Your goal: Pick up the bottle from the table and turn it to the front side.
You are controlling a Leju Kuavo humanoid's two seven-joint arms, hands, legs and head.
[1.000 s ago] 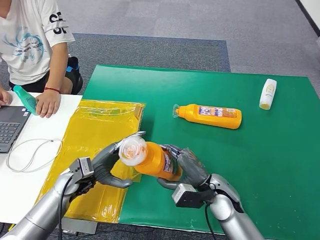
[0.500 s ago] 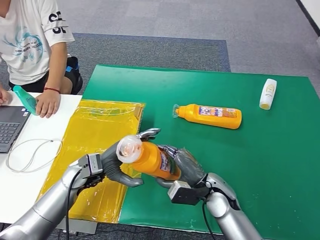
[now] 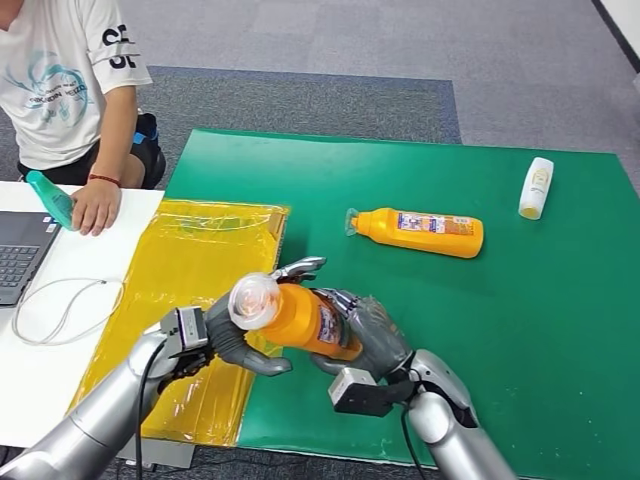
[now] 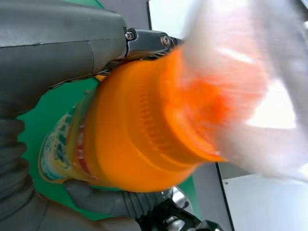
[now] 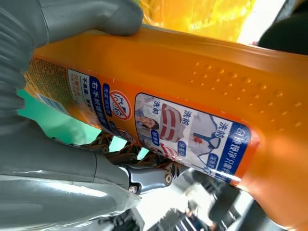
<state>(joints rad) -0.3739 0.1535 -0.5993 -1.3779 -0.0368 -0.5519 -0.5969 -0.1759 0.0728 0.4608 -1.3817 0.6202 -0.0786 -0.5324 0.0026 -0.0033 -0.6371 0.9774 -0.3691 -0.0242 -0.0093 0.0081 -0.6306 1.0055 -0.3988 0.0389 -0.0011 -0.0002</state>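
1. Bottle (image 3: 302, 318) held above the green surface (image 3: 453, 320), lying sideways, clear cap end toward the left.
2. Right hand (image 3: 370, 335) fingers grasping the bottle's labelled base.
3. Left hand (image 3: 234, 335) fingers open around its neck end.
4. Second bottle (image 3: 419, 232) lies flat farther back; yellow bag (image 3: 181, 270) at left.

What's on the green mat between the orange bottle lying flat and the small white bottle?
Nothing: in the head view, only bare green mat separates the lying orange bottle from the white bottle.
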